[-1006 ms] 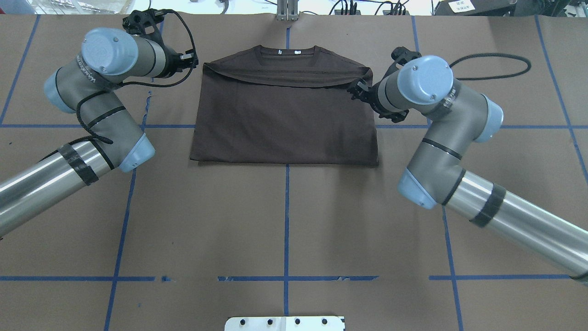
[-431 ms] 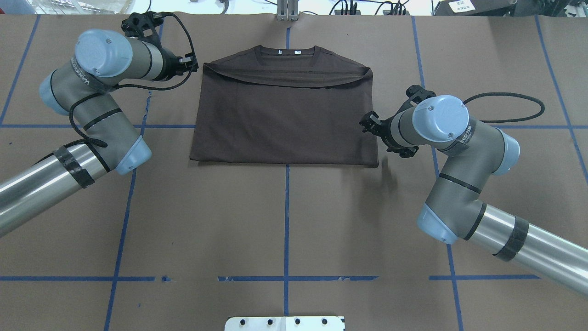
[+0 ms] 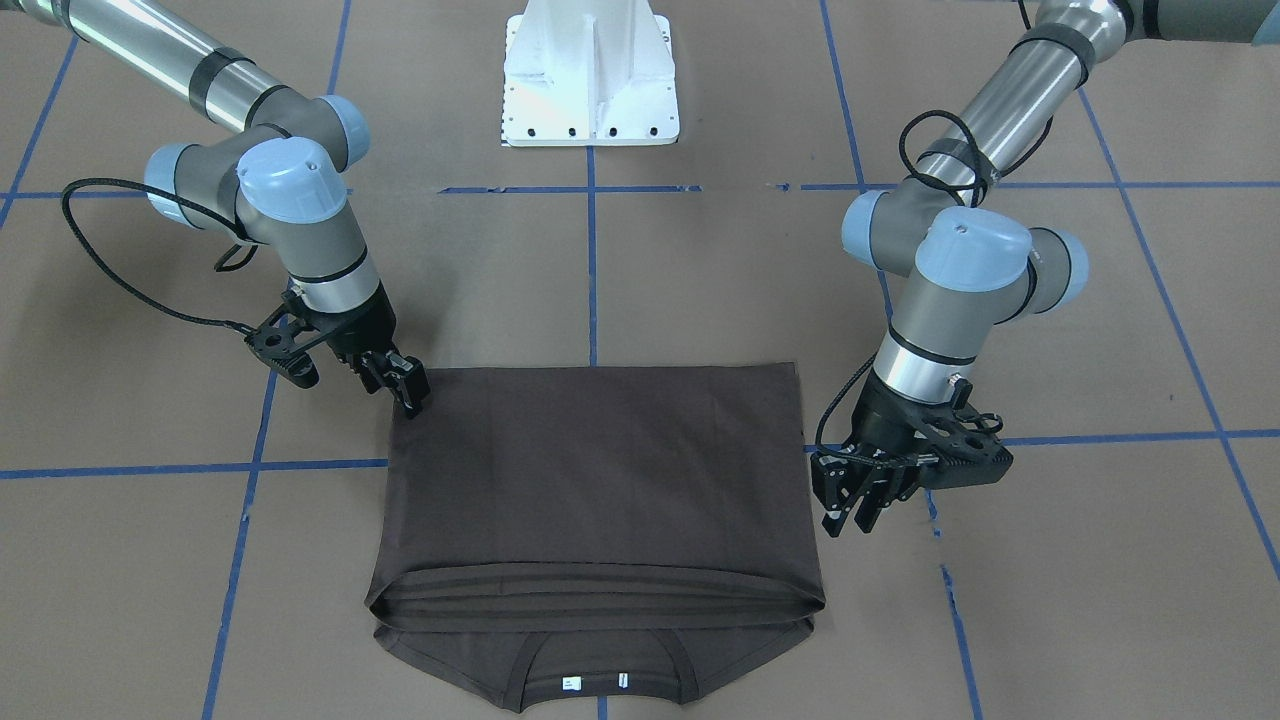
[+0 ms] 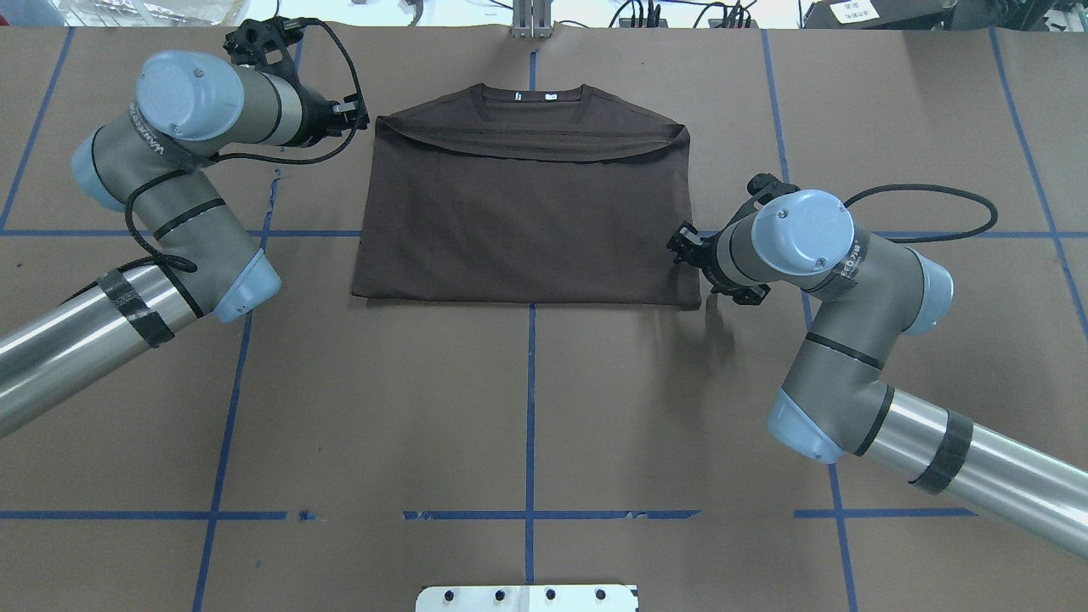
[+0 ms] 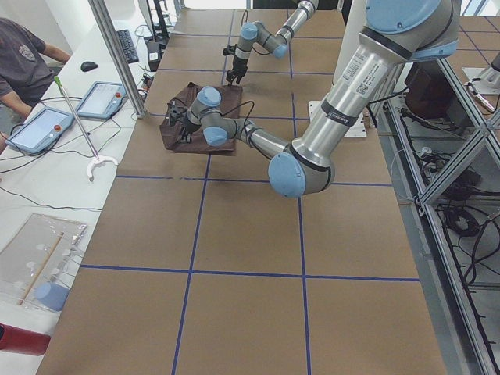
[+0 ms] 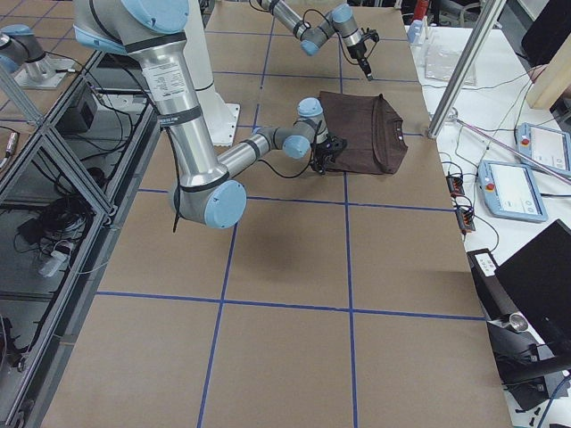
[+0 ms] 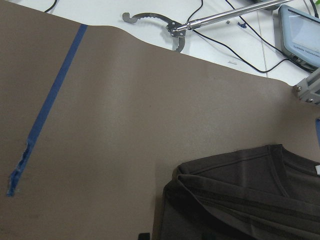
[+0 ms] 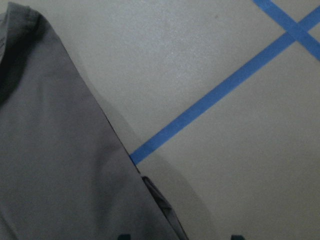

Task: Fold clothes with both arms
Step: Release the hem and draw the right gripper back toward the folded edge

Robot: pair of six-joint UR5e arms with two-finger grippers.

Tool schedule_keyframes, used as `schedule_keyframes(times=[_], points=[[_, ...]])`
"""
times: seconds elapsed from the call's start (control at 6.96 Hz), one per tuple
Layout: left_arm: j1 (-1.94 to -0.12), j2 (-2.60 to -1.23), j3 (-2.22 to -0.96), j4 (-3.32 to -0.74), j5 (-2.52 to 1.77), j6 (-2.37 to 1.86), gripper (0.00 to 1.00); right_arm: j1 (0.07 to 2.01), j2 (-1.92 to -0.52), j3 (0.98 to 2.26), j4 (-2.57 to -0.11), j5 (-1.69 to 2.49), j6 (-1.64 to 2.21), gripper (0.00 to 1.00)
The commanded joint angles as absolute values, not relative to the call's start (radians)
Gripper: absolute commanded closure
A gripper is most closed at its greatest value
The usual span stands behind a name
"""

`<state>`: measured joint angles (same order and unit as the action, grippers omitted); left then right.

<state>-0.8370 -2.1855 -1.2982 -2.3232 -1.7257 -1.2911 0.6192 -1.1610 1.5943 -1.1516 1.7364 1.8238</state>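
Observation:
The dark brown T-shirt (image 4: pixel 527 221) lies folded in half on the brown table, its collar and small white neck labels (image 3: pixel 595 682) on the side away from the robot. My left gripper (image 4: pixel 355 115) hovers just outside the shirt's far left corner, beside the doubled hem, fingers apart and empty (image 3: pixel 855 510). My right gripper (image 4: pixel 680 242) sits at the shirt's right edge, towards the near corner (image 3: pixel 405 390). The right wrist view shows the shirt's edge (image 8: pixel 50 150) with the fingertips spread wide at the bottom. Neither gripper holds cloth.
Blue tape lines (image 4: pixel 530 408) grid the table. The white pedestal base (image 3: pixel 590 80) stands on the robot's side. A black cable (image 4: pixel 926 200) loops behind the right wrist. Beyond the far edge, a person (image 5: pixel 23 55) sits by tablets and a metal post (image 5: pixel 117 55).
My right gripper has left the shirt's far right corner and travelled along the right edge towards the robot, then crept slightly inward. The left arm barely shifted. The shirt lies unchanged.

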Motion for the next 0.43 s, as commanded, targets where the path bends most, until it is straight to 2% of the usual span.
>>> schedule_keyframes(times=[0.0,0.14,0.29], points=[[-0.838,-2.184,-1.305,-2.321,-1.726,-1.292,0.54,0.607,-1.160,1.600,-1.155,1.736,1.824,0.29],[-0.838,-2.184,-1.305,-2.321,-1.727,-1.296,0.54,0.607,-1.161,1.606,-1.157,1.736,1.825,0.62],[-0.838,-2.183,-1.318,-2.319,-1.727,-1.296,0.54,0.603,-1.163,1.606,-1.157,1.736,1.825,0.89]])
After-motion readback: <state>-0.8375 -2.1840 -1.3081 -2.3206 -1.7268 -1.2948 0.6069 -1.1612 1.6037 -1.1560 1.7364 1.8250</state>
